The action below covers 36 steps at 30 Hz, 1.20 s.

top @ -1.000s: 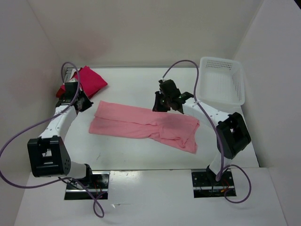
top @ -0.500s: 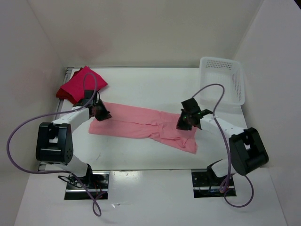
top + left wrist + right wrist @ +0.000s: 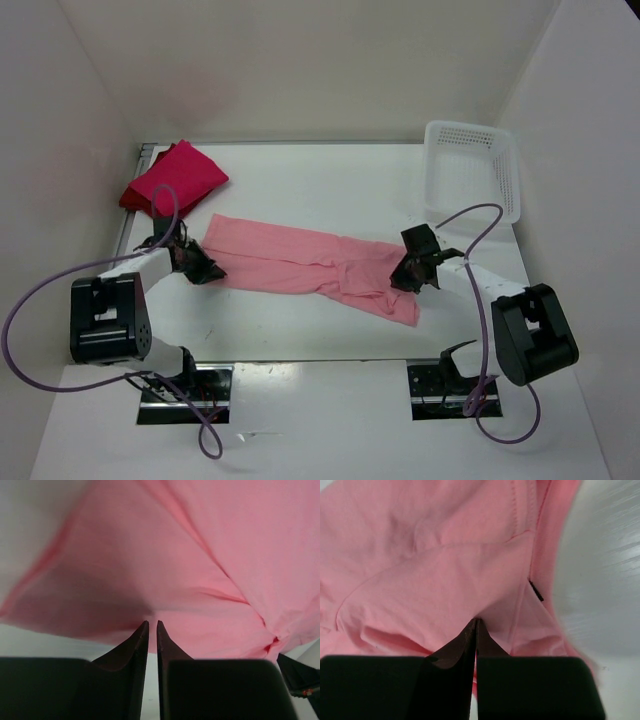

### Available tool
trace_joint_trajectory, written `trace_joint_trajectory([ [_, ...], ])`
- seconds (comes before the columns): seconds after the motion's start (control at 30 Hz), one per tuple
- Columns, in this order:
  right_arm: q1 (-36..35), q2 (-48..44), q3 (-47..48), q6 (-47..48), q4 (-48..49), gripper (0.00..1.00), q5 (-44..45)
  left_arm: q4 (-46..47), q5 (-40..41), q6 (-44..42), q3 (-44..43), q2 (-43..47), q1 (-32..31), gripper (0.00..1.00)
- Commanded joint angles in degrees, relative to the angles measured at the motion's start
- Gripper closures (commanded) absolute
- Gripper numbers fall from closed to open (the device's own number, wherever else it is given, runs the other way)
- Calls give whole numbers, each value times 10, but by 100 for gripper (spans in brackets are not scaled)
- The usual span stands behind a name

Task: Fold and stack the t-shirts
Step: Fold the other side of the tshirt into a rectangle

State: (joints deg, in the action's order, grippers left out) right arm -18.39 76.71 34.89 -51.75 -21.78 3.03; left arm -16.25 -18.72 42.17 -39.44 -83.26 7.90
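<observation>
Two red shirts (image 3: 180, 175) lie folded and stacked at the far-left corner of the bench (image 3: 300, 190), so that part looks done. The left arm reaches in low. Its left end effector (image 3: 200, 267) has its fingers pressed almost together on the left end of the pink shirt (image 3: 300, 262), but not pinching it. That shirt lies as a long band across mid-bench, partly folded and not yet stacked. At the shirt's right end the right end effector (image 3: 406, 275), also low, is shut at the cloth, holding nothing.

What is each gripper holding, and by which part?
Neither holds anything; both are shut at the salmon pink shirt: left gripper at its left-end edge, right gripper at its right end.
</observation>
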Motion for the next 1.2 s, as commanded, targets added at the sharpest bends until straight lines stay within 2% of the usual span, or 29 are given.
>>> trace_joint_trajectory([
  [0.0,10,5,3,-16,8,96,33,-13,-11,-31,1,-17,34,82],
  [0.4,16,33,41,-20,-48,98,115,42,47,-14,-54,-110,34,82],
  [0.6,16,49,70,-7,-59,100,141,24,81,-14,-88,-147,49,85],
  [0.73,16,18,101,26,-70,100,138,10,104,-14,-93,-116,66,86],
  [0.8,16,2,117,45,-76,94,107,2,104,-21,-93,-76,66,86],
  [0.87,16,2,144,61,-76,92,81,-4,104,-26,-100,-46,66,84],
  [1.03,-68,91,203,55,-26,85,28,-35,157,-46,-143,22,0,78],
  [1.17,-76,193,214,37,29,85,-8,-40,180,-57,-161,69,-26,74],
])
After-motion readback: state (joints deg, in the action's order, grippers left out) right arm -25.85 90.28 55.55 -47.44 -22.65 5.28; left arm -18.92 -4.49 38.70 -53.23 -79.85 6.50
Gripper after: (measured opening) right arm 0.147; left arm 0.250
